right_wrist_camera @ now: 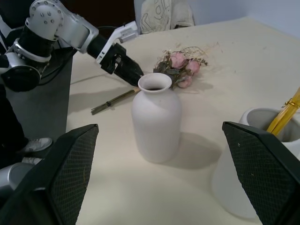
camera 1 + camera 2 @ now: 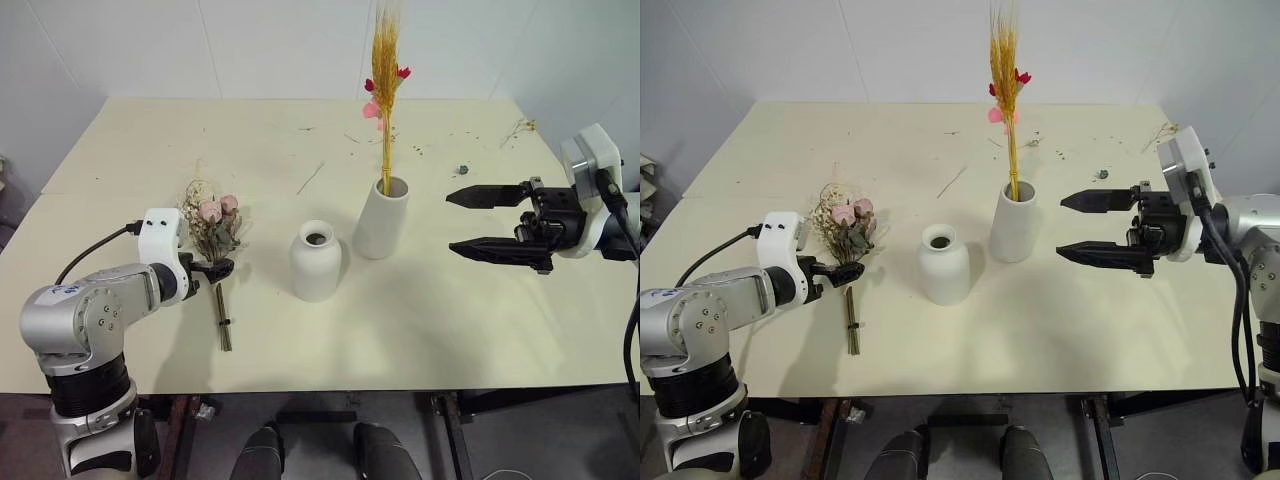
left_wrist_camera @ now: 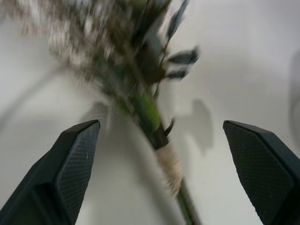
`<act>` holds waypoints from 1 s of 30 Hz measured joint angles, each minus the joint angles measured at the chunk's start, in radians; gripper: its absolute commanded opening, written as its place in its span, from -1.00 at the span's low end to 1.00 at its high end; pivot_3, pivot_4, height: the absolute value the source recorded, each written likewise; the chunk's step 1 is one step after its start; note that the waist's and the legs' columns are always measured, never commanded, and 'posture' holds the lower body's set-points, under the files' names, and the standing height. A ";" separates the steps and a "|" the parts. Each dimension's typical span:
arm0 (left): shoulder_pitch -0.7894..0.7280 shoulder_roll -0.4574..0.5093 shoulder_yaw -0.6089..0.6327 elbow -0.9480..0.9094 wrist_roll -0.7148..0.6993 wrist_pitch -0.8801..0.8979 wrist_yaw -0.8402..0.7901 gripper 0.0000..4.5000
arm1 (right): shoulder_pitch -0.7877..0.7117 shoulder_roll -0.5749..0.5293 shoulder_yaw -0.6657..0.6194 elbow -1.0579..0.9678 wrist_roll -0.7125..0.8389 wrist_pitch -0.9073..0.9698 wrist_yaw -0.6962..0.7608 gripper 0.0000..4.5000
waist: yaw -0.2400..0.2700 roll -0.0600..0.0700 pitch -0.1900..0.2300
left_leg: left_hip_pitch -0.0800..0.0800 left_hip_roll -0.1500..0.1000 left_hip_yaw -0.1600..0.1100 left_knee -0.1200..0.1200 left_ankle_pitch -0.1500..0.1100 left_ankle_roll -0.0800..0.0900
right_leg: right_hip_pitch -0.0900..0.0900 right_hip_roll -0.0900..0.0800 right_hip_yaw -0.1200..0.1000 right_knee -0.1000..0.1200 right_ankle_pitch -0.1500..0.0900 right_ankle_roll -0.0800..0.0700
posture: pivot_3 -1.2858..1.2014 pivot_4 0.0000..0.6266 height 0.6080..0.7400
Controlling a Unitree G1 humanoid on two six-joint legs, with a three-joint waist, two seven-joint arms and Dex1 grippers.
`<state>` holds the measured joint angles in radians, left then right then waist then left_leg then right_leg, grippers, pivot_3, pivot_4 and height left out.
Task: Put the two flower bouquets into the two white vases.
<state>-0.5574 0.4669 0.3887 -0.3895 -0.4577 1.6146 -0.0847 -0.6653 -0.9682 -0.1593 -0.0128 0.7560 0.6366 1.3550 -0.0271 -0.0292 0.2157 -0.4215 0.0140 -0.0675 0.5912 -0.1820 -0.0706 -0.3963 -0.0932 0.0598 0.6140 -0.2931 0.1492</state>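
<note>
Lying flat on the table [image 2: 420,330] near its front edge, the rose bouquet [image 2: 212,228] had its long stems pointing toward the robot and its pink heads away. The left gripper [image 2: 218,268] sat low over the stems just below the leaves, jaws spread wide, with the tied section between the two fingers in the left wrist view; no contact could be confirmed and nothing was held. Just beyond, near the table's middle, the short white vase [image 2: 316,260] stood upright and empty, its neck narrow. Beside it, slightly farther back, the tall white vase [image 2: 382,217] already held the wheat-stalk bouquet [image 2: 385,90], standing upright. The right gripper [image 2: 490,221] hovered well apart from that vase, pointing level toward it, jaws fully open and empty.

Judged risks: closing too high on the leaves could crush them or let the stems slip. A grip far from the bouquet's balance point could let the heads droop on lifting. The narrow neck leaves little margin; a spread stem bundle could catch the rim and tip the short vase toward its neighbour.
</note>
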 measured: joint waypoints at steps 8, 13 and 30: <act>0.002 0.007 -0.014 0.090 -0.007 -0.002 0.045 0.48 | 0.003 0.002 -0.001 -0.001 -0.003 0.000 -0.002 1.00 | 0.000 0.000 0.000 | 0.000 0.000 0.000 0.000 -0.001 0.000 | 0.001 0.000 0.000 -0.002 0.000 0.000 | 0.03 -0.52 1.00; 0.002 0.014 -0.055 0.096 -0.012 -0.011 0.049 -0.22 | 0.020 0.002 -0.005 -0.016 -0.002 0.003 -0.011 1.00 | 0.002 0.000 0.000 | 0.000 0.000 0.000 0.000 -0.001 -0.001 | 0.001 0.000 0.000 -0.002 0.000 0.000 | 0.03 -0.52 1.00; -0.161 0.016 -0.058 0.294 0.074 -0.583 -0.072 -0.98 | 0.127 0.000 -0.120 -0.083 0.023 0.019 -0.061 1.00 | 0.005 0.000 0.000 | -0.001 -0.001 0.000 0.001 -0.001 -0.001 | 0.002 -0.001 0.000 -0.005 0.001 0.001 | 0.03 -0.52 1.00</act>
<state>-0.7188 0.4832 0.3311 -0.0957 -0.3835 1.0311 -0.1571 -0.5379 -0.9682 -0.2797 -0.0957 0.7794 0.6557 1.2941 -0.0219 -0.0291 0.2156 -0.4223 0.0135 -0.0673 0.5923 -0.1833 -0.0716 -0.3942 -0.0937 0.0596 0.6094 -0.2921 0.1505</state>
